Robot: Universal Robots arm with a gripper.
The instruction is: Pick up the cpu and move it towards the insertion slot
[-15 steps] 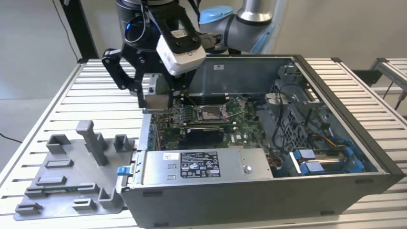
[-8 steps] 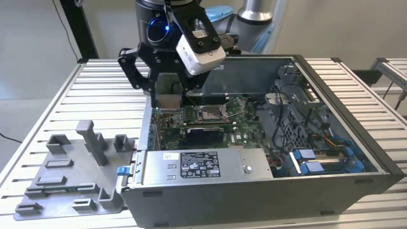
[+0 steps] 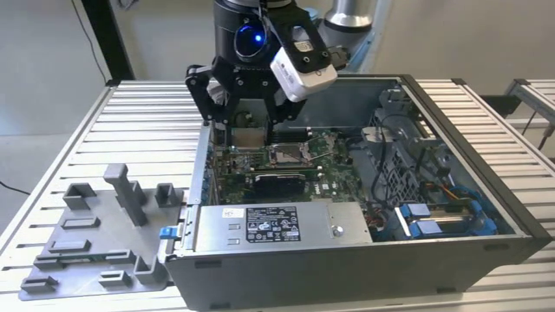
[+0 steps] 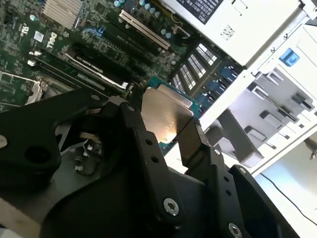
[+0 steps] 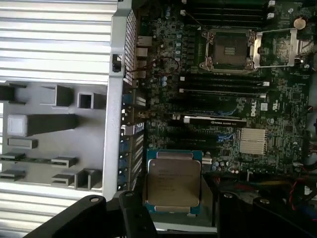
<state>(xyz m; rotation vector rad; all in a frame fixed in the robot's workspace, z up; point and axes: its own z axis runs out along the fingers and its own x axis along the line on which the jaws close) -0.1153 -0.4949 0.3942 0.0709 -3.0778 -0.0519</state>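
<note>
Cpu (image 5: 172, 182) in tool (image 4: 166, 130), lettering (image 5: 171, 173) illegible

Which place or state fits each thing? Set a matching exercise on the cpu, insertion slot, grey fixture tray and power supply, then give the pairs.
1 cpu
2 insertion slot
3 grey fixture tray
4 power supply

A outside the case, on the slatted table
B gripped in the claw
C on the green motherboard, empty
D inside the case, white label on top

Pairs: 1-B, 2-C, 3-A, 4-D
</note>
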